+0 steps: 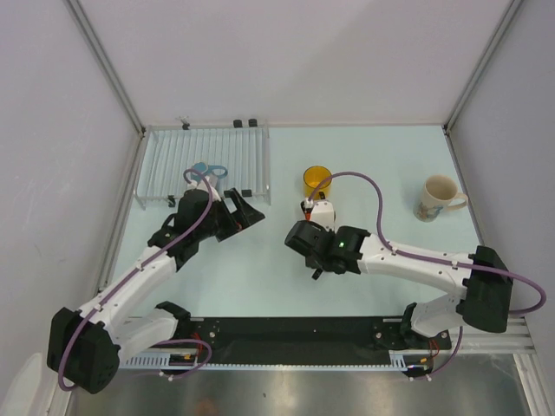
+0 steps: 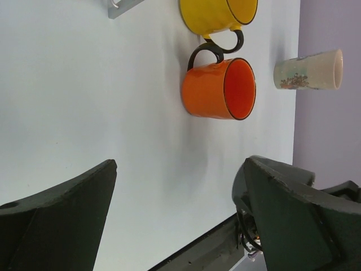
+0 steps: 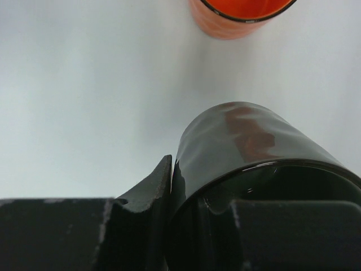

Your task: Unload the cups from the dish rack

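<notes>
From above, the clear thin-barred dish rack holds a light blue handled mug at its near right part. The left gripper sits just off that corner of the rack, beside the mug. A yellow mug stands right of the rack, and a cream mug stands further right.

The left wrist view shows the left gripper's dark fingers spread wide with nothing between them. An orange mug stands beyond.

In the right wrist view, the right gripper pinches the wall of a glossy dark grey mug, with one finger outside and one inside.

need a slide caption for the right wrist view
The dark grey mug clamped in the right jaws, orange mug ahead on the table.
</notes>
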Controlling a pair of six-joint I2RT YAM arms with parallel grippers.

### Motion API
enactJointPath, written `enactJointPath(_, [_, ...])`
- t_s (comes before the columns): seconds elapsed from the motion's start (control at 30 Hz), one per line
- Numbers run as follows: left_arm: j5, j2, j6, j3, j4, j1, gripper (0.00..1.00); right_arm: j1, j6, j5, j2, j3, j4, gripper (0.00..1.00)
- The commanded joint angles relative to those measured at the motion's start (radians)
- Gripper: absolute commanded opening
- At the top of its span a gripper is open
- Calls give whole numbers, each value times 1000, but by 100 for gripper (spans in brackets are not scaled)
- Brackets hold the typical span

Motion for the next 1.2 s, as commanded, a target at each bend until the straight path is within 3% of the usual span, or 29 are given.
enactJointPath(0.0, [-19,-45,16,-5,-14,0,98,-19,28,17,6,-58,136,0])
enactJointPath(0.4, [-8,-16,19,-18,2,0,98,-64,-24,-89,139,-89,277,0])
enactJointPath(0.67, [-10,-2,21,-25,5,0,98,-96,-70,-106,254,-48,299,0])
enactJointPath(1.07, [-1,32,24,-17,14,0,98,-139,-103,-138,286,-26,305,0])
enactJointPath(1.17, [-2,32,24,-15,17,0,98,-137,-101,-131,268,-25,293,13])
